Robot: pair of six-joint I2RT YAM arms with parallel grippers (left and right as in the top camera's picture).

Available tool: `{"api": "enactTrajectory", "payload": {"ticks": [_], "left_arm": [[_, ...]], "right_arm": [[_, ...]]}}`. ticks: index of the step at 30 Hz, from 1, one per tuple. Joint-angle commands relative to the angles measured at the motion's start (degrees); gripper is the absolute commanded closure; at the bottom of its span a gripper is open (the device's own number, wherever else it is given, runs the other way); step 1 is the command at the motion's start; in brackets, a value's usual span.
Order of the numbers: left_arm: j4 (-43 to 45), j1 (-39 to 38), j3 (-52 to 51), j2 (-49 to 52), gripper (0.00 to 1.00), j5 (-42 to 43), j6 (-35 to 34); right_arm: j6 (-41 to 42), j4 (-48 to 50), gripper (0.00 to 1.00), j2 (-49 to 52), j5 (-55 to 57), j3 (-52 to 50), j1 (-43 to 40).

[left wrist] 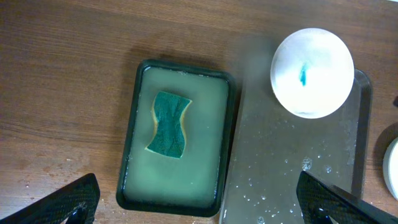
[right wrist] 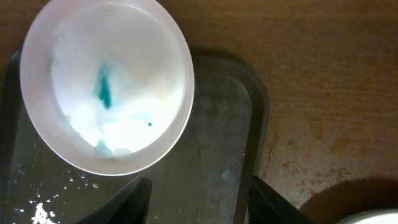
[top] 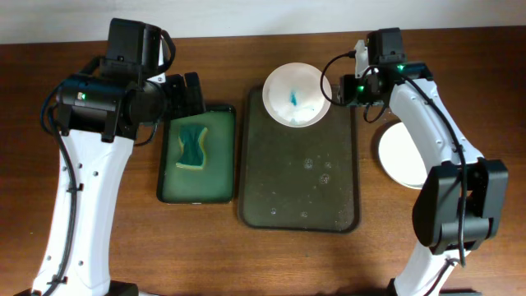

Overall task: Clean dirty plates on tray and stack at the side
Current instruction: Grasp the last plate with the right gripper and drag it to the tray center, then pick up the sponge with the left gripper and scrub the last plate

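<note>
White round plate with a blue-green smear lay at the top end of the dark grey rectangular tray, in the upper middle of the overhead frame. The right gripper hovered near its right rim, fingers apart and empty. A clean white plate rested right of the tray. The left gripper, wide open and holding nothing, hung over the green rectangular basin with a green-and-yellow sponge.

Left arm runs up left edge of overhead frame, left gripper pointing right, jaws wide apart. Right arm folds at upper right, right gripper pointing left, jaws parted.
</note>
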Motion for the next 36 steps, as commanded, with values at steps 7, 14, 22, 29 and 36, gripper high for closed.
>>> {"api": "enactTrajectory", "payload": {"ticks": [7, 14, 22, 29, 36], "left_arm": [[-0.07, 0.09, 0.31, -0.24, 0.01, 0.22, -0.15], [-0.09, 0.09, 0.31, -0.24, 0.01, 0.22, -0.15], [-0.07, 0.09, 0.31, -0.24, 0.01, 0.22, -0.15], [-0.94, 0.09, 0.31, -0.24, 0.01, 3.19, -0.13], [-0.87, 0.09, -8.04, 8.76, 0.06, -4.81, 2.45]], "right_arm": [[-1.36, 13.44, 0.68, 15.04, -8.52, 0.44, -0.59], [5.46, -3.19, 0.96, 2.36, -8.33, 2.60, -1.05], [19.96, -28.35, 0.96, -10.36, -4.04, -10.58, 3.04], [22.75, -8.07, 0.65, -20.00, -5.29, -22.36, 5.20], [3.89, -14.38, 0.42, -35.45, -5.31, -21.97, 5.31]]}}
